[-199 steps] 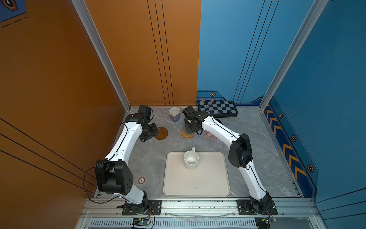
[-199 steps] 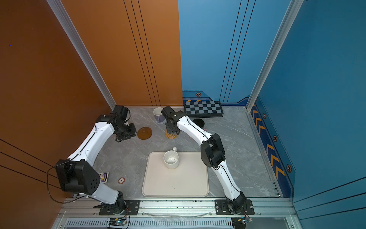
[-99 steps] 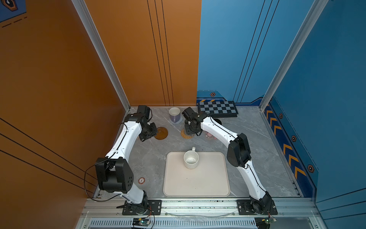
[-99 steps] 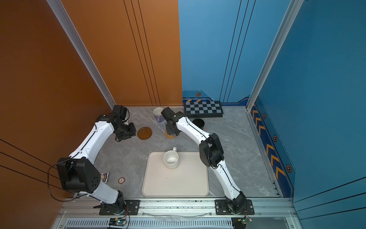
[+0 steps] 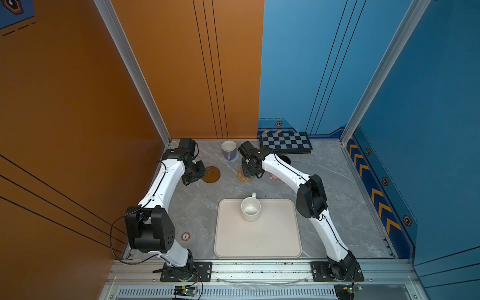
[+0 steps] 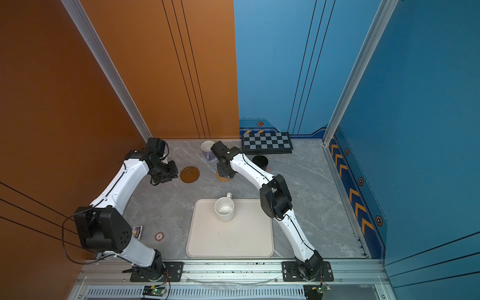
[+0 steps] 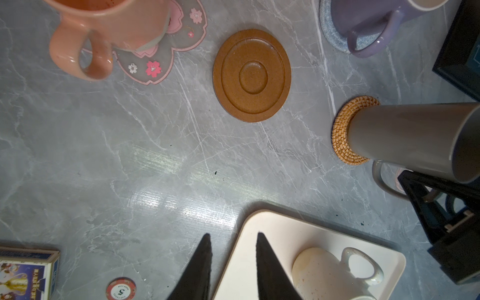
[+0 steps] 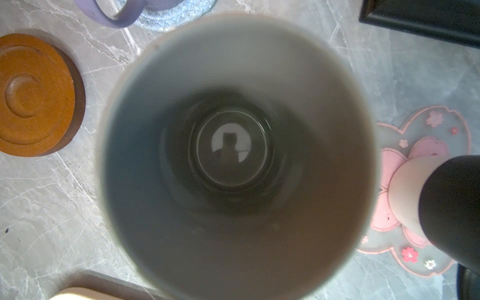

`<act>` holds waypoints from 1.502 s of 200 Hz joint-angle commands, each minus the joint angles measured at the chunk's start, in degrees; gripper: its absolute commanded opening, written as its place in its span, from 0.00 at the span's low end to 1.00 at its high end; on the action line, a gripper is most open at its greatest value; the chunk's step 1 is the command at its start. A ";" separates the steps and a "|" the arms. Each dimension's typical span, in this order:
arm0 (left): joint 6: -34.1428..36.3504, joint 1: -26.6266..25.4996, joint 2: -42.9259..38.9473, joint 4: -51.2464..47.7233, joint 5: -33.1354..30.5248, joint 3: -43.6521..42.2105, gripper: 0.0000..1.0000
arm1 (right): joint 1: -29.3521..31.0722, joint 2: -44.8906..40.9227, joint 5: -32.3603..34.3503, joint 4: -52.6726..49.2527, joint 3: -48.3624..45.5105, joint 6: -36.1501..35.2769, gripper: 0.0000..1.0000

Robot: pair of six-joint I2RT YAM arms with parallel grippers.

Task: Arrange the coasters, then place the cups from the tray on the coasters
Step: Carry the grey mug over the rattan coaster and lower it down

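The right gripper (image 5: 250, 172) was down over the grey mug (image 7: 405, 132), which stood upright on the tan woven rattan coaster (image 7: 342, 135). The right wrist view looked straight into the mug's empty bowl. In the left wrist view its black fingers sat closed at the mug's handle side, gripping it there. The left gripper (image 7: 232, 235) hung above the grey marble tabletop (image 7: 155, 155) near the far left corner. Its two dark fingers (image 7: 205, 259) stood a narrow gap apart with nothing between them. Just beside it the peach-orange mug (image 7: 111, 23) rested on a clear pink-flower coaster (image 7: 161, 59), off-centre, so that much of the mat showed. The brown ringed disc (image 7: 252, 75) lay bare between that mat and the rattan one. Farther back, the lavender mug (image 5: 229, 150) stood on the grey-blue knitted coaster (image 7: 330, 33). On the other side of the right arm the black mug (image 6: 260, 161) sat on the second flower coaster (image 8: 426, 135), close to the black-and-grey chequered board (image 5: 285, 142) at the back wall. The cream-white tray (image 5: 257, 241) lay at the front centre and held only the speckled white mug (image 5: 250, 209). That mug stood upright at the tray's far edge, with its handle reaching out past the rim. A red-and-white poker chip (image 7: 120, 289) and a small card box (image 7: 26, 272) lay on the tabletop left of the tray.
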 commanded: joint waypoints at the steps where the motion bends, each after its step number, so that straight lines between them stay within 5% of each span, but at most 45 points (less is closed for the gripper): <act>1: 1.20 0.70 0.41 -0.28 1.10 -0.52 0.31 | 0.06 0.00 0.29 0.51 2.51 1.56 0.00; 25: 1.19 0.88 0.41 -0.32 1.10 -0.56 0.31 | 0.12 0.23 0.11 0.01 2.83 1.85 0.00; 100: 1.25 0.88 0.37 -0.34 2.25 -1.12 0.31 | 1.76 -0.87 0.24 -1.78 2.89 0.36 0.39; 253: 0.60 0.66 -3.90 -0.38 4.75 -3.55 0.31 | 2.09 -4.45 -4.20 -2.33 -0.58 4.47 0.35; 300: 0.83 -1.85 -5.76 -0.62 4.90 -3.98 0.32 | 2.08 -7.69 -0.35 -2.33 -3.19 4.34 0.39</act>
